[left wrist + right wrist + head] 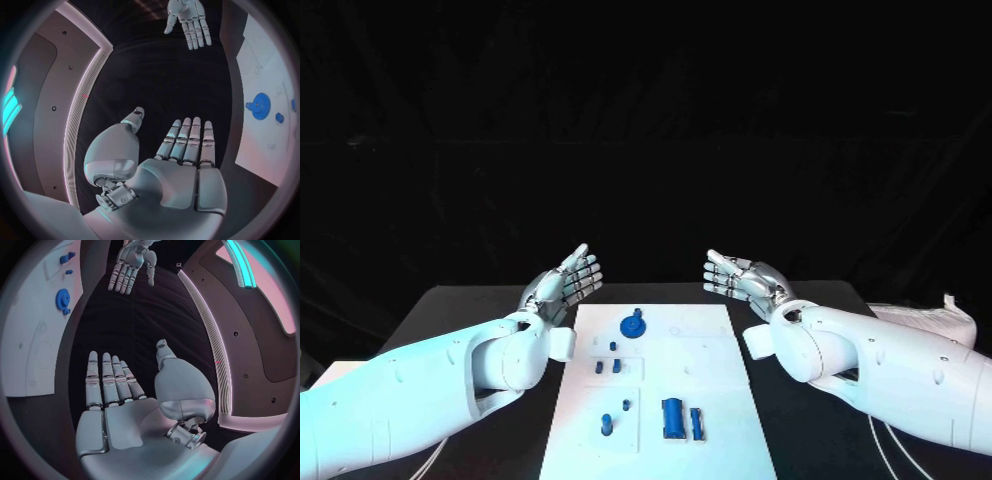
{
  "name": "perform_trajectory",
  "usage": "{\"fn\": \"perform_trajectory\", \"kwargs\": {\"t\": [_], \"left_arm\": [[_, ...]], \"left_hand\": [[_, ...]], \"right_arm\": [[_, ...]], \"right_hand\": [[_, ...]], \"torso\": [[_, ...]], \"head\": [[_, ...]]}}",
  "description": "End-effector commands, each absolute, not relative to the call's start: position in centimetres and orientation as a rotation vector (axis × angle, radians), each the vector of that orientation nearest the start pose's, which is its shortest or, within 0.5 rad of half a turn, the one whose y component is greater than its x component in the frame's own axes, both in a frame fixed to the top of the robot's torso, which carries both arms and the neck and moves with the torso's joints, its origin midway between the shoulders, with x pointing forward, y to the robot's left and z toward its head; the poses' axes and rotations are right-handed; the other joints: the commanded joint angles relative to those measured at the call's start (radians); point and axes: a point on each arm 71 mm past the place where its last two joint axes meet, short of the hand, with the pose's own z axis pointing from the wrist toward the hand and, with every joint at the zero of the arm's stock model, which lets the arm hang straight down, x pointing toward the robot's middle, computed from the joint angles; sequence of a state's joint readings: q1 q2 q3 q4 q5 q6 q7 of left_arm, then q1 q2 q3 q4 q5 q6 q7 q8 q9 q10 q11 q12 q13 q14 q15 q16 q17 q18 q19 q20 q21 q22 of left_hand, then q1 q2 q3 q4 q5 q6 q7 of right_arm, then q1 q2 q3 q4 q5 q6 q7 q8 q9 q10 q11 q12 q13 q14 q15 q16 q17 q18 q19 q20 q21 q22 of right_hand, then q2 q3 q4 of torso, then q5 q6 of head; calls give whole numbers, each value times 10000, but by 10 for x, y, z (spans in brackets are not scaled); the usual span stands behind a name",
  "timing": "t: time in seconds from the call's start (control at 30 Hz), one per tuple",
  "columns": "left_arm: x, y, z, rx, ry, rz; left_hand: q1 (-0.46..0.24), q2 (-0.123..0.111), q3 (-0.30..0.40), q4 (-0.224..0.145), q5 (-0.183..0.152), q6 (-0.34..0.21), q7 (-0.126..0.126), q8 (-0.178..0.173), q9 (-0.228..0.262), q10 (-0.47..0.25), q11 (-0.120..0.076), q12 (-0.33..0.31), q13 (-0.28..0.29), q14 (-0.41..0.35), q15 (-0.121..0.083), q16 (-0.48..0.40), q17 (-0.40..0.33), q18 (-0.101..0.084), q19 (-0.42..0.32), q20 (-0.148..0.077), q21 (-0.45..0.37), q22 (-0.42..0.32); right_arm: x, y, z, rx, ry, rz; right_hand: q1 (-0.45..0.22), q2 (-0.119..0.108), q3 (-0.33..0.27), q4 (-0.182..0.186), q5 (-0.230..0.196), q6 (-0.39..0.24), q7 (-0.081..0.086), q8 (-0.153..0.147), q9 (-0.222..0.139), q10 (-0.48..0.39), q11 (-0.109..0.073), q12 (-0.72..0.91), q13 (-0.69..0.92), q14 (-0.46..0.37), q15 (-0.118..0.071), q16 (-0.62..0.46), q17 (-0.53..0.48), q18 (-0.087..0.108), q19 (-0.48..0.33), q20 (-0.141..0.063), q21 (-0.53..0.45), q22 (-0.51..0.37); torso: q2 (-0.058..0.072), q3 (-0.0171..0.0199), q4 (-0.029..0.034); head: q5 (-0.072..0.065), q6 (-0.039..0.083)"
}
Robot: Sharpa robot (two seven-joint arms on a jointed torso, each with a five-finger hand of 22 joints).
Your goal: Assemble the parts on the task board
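Note:
The white task board lies in the middle of the black table. On it are a blue gear near the far end, small blue pegs in the middle, and a blue cylinder with a slimmer blue piece near the front. My left hand is raised beside the board's far left corner, fingers straight and apart, holding nothing. My right hand hovers at the far right corner, likewise flat and holding nothing. The gear and board appear in the left wrist view, as does the gear in the right wrist view.
A crumpled white cloth lies at the table's right edge. Bare black table surface flanks the board on both sides. The right hand shows across from my left palm, and the left hand across from my right palm.

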State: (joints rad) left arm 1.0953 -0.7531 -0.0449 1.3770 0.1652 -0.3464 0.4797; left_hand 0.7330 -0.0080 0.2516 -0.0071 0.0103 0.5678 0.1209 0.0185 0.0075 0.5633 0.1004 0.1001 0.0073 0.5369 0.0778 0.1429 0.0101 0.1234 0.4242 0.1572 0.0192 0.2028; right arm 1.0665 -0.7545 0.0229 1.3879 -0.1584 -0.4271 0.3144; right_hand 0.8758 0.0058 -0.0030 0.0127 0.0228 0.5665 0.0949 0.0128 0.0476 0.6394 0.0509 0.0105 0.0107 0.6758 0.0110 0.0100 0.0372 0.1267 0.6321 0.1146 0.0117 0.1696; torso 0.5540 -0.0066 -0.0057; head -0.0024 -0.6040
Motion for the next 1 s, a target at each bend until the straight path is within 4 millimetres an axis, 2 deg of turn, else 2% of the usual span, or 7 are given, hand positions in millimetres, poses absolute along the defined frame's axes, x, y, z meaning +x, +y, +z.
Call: {"fn": "perform_trajectory", "kwargs": {"t": [0.03,0.13,0.2,0.23,0.37,0.4,1.0], "left_arm": [[488,211,-239,-12961,12810,-13508],[478,204,-234,-12634,12611,-13019],[475,201,-232,-12514,12527,-12852],[472,199,-231,-12443,12474,-12754],[465,195,-226,-12199,12277,-12431],[464,194,-226,-12163,12245,-12384],[462,192,-224,-12089,12178,-12289]], "left_hand": [[-2326,80,-797,71,-103,-1801,-385,-185,-75,-1789,-1004,-1001,-73,-1706,-778,-451,-101,-417,-1347,-498,-192,-644],[-2967,80,-1021,71,-103,-2301,-489,-185,-75,-2283,-1004,-1001,-73,-2174,-778,-577,-101,-417,-1715,-637,-192,-823],[-3190,80,-1093,71,-103,-2471,-1209,-185,-75,-2452,-1004,-1001,-73,-2341,-778,-622,-101,-502,-1844,-684,-192,-884],[-3361,80,-1153,71,-103,-2602,-1209,-185,-75,-2582,-1004,-1001,-73,-2463,-778,-652,-101,-528,-1946,-723,-192,-932],[-4007,80,-1374,71,-103,-3102,-1209,-185,-75,-3082,-1004,-1001,-73,-2936,-778,-1429,-101,-530,-2317,-860,-192,-1109],[-4138,80,-1418,71,-103,-3202,-1209,-185,-75,-3179,-1004,-1001,-73,-3031,-778,-1429,-101,-1234,-2391,-1572,-192,-1146],[-5804,80,-2516,71,-103,-4501,-1209,-185,-75,-4464,-1004,-1001,-73,-4257,-778,-1429,-101,-1234,-3355,-1572,-192,-2028]], "right_arm": [[488,-209,-230,11729,13161,12687],[477,-201,-227,11901,12687,12541],[473,-199,-226,11956,12540,12480],[470,-197,-226,11986,12457,12442],[463,-193,-224,12072,12223,12317],[462,-193,-224,12081,12198,12301],[462,-192,-224,12089,12178,12289]], "right_hand": [[-2705,-58,30,-127,-228,-1749,-949,-128,-476,-1976,-509,-105,-107,-2085,-110,-100,-372,-413,-1952,-353,-117,-523],[-3541,-58,30,-127,-228,-2287,-949,-128,-476,-2591,-509,-105,-107,-2733,-110,-100,-372,-460,-2557,-1146,-117,-687],[-3818,-58,30,-127,-228,-2467,-949,-128,-476,-2792,-509,-105,-107,-2947,-110,-100,-372,-511,-2755,-1146,-117,-740],[-4011,-58,30,-127,-228,-2594,-949,-128,-476,-2934,-509,-105,-107,-3097,-110,-100,-372,-1267,-2894,-1146,-117,-777],[-4779,-58,30,-127,-228,-3090,-949,-128,-476,-3493,-509,-105,-107,-3691,-110,-100,-372,-1267,-3449,-1146,-117,-925],[-4933,-58,30,-127,-228,-3191,-949,-128,-476,-3609,-509,-105,-107,-3810,-110,-100,-372,-1267,-3561,-1146,-117,-956],[-6922,-58,30,-127,-228,-4484,-949,-128,-476,-5061,-509,-105,-107,-5350,-110,-100,-372,-1267,-5005,-1146,-117,-1696]], "torso": [[-98,66,57],[-98,66,57],[-98,66,57],[-98,66,57],[-98,66,57],[-98,66,57],[-98,66,57]], "head": [[24,40],[24,40],[24,40],[24,40],[24,40],[24,40],[24,40]]}}
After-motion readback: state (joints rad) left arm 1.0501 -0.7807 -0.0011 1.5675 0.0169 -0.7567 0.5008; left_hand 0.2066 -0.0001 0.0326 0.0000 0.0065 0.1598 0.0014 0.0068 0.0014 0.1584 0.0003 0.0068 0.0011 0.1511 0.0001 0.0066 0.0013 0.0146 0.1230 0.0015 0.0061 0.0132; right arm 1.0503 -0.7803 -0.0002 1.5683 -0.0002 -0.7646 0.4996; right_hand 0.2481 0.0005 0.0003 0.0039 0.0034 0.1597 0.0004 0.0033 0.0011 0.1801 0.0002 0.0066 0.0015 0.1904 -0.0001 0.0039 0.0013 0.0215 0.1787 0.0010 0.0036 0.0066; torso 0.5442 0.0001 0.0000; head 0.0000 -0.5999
